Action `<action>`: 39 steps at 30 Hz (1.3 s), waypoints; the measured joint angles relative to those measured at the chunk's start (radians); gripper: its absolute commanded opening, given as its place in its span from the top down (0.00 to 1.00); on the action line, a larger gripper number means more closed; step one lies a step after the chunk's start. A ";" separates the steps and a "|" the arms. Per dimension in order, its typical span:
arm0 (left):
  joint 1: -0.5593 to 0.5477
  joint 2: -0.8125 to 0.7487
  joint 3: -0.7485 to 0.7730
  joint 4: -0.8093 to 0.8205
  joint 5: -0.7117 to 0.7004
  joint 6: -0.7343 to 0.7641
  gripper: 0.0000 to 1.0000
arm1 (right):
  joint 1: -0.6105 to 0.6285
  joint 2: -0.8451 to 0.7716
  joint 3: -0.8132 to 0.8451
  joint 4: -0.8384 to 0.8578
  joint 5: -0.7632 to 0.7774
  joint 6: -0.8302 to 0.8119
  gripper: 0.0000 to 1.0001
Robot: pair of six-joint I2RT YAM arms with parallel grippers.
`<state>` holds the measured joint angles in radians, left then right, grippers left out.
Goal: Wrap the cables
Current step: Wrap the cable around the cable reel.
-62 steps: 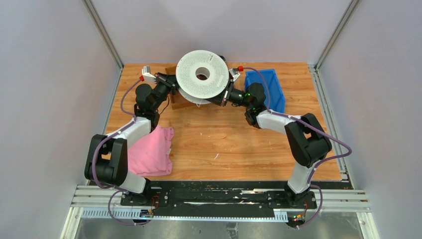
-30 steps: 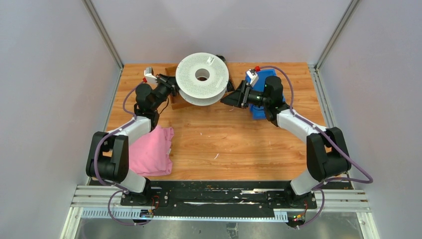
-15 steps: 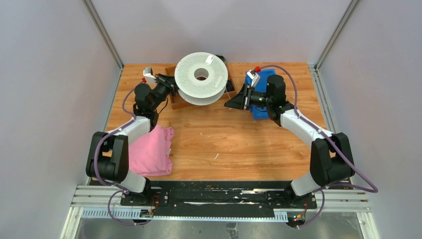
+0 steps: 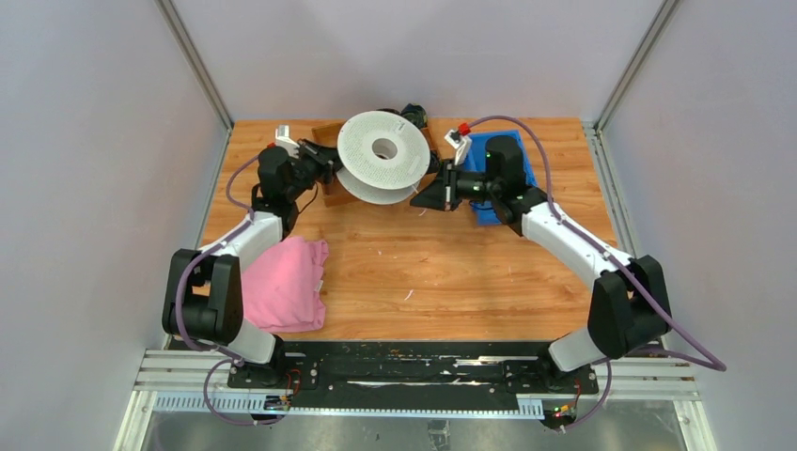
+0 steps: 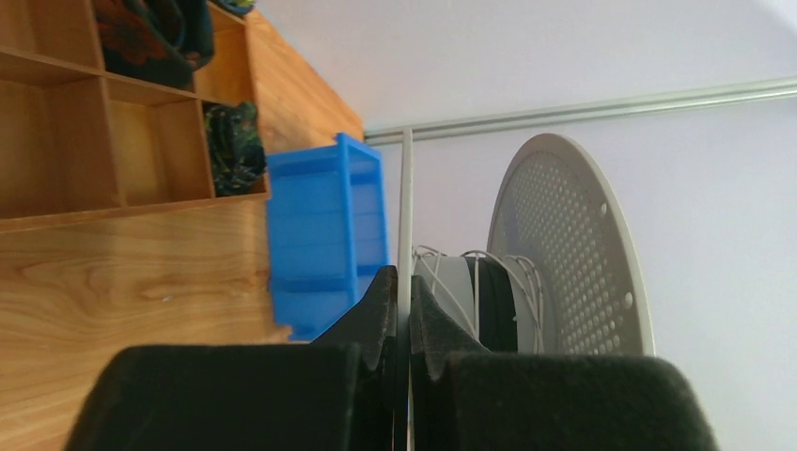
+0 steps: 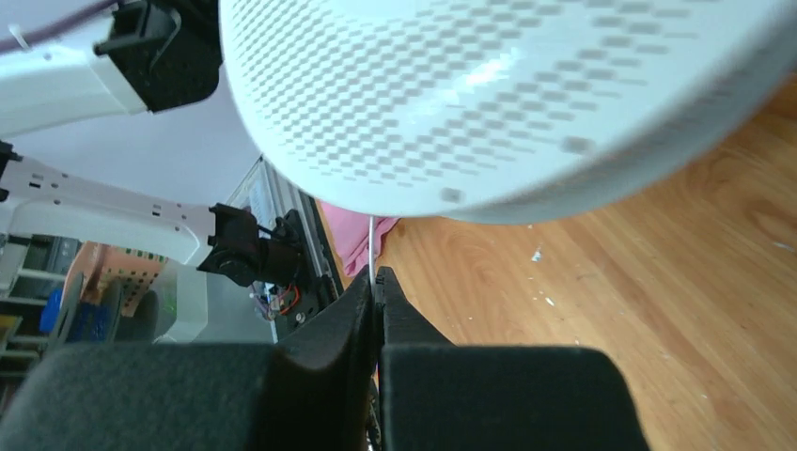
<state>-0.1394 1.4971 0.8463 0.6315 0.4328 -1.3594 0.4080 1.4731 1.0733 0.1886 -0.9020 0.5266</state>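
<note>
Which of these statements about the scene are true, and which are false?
1. The left gripper is shut on the flange edge of the white perforated spool. True.
2. The right gripper stands wide open. False: its jaws are shut on a thin white cable.
3. A pink cloth lies on the table beside the left arm. True.
4. The blue bin sits at the table's near left corner. False: it is at the far right, by the right arm.
5. The spool lies flat on the table. False: it is held up, tilted, above the wood.
</note>
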 measured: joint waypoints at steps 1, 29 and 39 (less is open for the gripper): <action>0.000 0.000 0.025 -0.056 -0.007 0.029 1.00 | 0.028 0.006 0.018 -0.028 0.017 -0.019 0.99; -0.250 -0.082 0.407 -0.873 -0.497 0.917 1.00 | 0.365 0.298 0.713 -0.655 0.388 -0.441 0.99; -0.310 -0.131 0.375 -0.827 -0.509 1.203 1.00 | 0.352 0.291 0.736 -0.683 0.373 -0.518 0.99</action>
<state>-0.4496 1.3659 1.2217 -0.1951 -0.0757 -0.1562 0.7605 1.7638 1.8095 -0.4946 -0.5293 0.0086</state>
